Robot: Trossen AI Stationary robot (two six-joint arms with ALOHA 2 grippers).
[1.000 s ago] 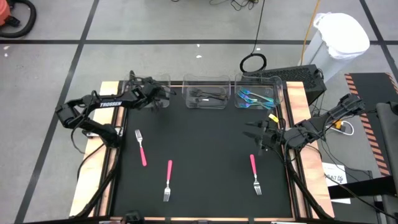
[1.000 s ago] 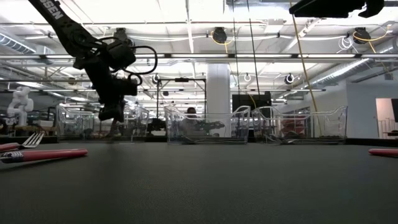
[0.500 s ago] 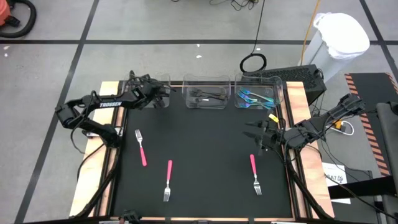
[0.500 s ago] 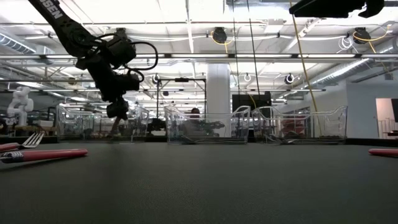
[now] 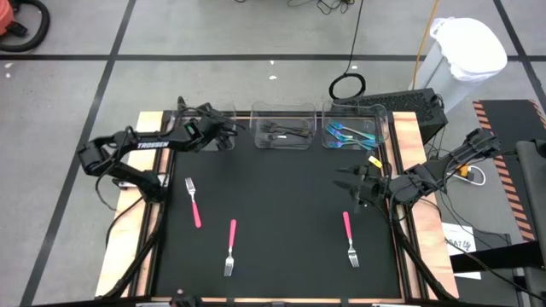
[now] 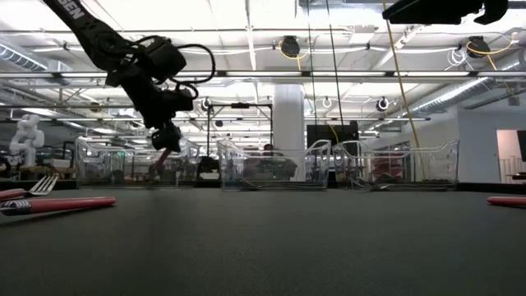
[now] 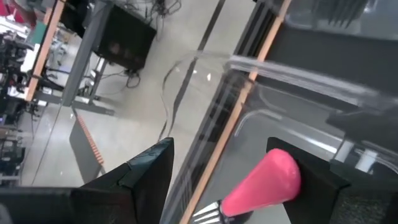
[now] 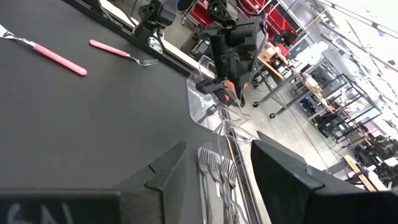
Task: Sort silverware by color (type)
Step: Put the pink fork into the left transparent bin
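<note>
My left gripper (image 5: 227,134) hangs open over the clear left bin (image 5: 203,119) at the table's far edge. In the left wrist view a pink fork handle (image 7: 267,180) stands up between the spread fingers, with silver tines (image 7: 208,214) beside it. Three pink-handled forks lie flat on the black mat (image 5: 193,203), (image 5: 230,243), (image 5: 350,234). Black silverware (image 5: 286,132) fills the middle bin and teal silverware (image 5: 348,134) the right one. My right gripper (image 5: 345,183) waits open above the mat's right side, holding nothing. My left gripper stands with its fingers apart around the pink handle's free end (image 7: 280,171), which lies close to one finger (image 7: 317,186). I cannot tell whether they touch. The fingers slant down from the table's left toward the bin.
The three clear bins stand in a row along the far edge (image 6: 271,168). Wooden strips border the mat on the left (image 5: 145,230) and right (image 5: 408,170). The mat's middle (image 5: 281,196) is bare. A white lined bin (image 5: 467,51) stands off the table, far right.
My left gripper has risen above the left bin and shifted slightly toward the table's right, rolling a little. Its fingers have parted, letting go of the pink fork, which stays down in the bin.
</note>
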